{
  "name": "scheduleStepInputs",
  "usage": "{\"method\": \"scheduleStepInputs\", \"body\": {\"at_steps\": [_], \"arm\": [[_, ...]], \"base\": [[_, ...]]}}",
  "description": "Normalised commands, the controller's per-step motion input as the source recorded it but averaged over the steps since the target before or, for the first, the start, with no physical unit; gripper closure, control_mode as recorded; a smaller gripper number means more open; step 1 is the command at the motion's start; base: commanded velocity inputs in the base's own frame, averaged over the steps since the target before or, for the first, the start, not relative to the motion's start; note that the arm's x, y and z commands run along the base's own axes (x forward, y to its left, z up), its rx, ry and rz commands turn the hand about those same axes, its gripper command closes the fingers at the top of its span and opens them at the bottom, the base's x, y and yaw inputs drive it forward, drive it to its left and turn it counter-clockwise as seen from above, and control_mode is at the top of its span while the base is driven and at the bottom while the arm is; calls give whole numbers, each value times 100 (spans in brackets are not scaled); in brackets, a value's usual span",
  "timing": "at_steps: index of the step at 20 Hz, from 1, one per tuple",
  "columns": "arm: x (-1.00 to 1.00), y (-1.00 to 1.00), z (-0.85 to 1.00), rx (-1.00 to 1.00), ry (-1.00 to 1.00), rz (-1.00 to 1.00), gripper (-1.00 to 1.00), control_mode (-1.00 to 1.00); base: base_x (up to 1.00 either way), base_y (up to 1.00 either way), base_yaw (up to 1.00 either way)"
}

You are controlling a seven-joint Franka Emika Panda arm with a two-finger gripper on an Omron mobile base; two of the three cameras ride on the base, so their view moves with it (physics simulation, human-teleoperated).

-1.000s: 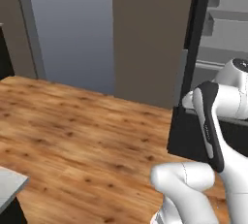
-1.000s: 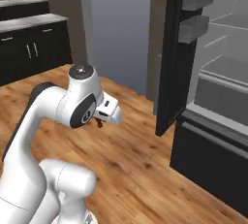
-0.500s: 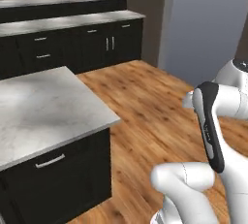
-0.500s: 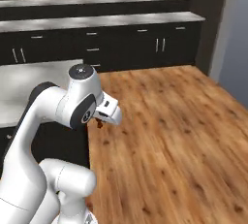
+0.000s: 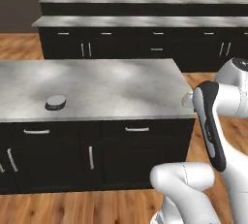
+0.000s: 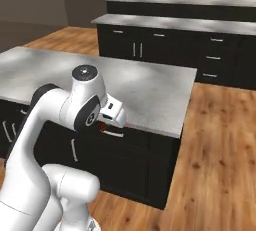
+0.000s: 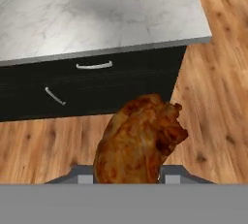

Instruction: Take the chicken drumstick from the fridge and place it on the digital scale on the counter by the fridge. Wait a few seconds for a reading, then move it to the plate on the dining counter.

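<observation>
Drumstick in my hand, worktop ahead.
Left base view: a small dark scale (image 5: 55,103) sits on the marbled worktop (image 5: 121,85). Right base view: my hand (image 6: 103,126) hangs beside the worktop's edge. Hand view: it pinches the chicken drumstick (image 7: 137,140) above the wooden floor (image 7: 213,97).

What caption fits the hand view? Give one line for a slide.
Gripper carrying the chicken drumstick above the wood floor, near the counter corner.

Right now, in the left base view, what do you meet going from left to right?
Small dark grey scale on the counter → silver drawer handle on the cabinet front → the arm's dark-striped white link.
</observation>
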Motion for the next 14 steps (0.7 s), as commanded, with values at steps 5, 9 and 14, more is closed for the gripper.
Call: {"method": "scheduleStepInputs", "body": {"at_steps": [5, 9, 14], "arm": [[0, 0, 0, 0, 0, 0, 100, 100], [0, 0, 0, 0, 0, 0, 100, 100], [0, 0, 0, 0, 0, 0, 100, 100]], "base": [[20, 100, 22], [52, 100, -1], [49, 100, -6]]}}
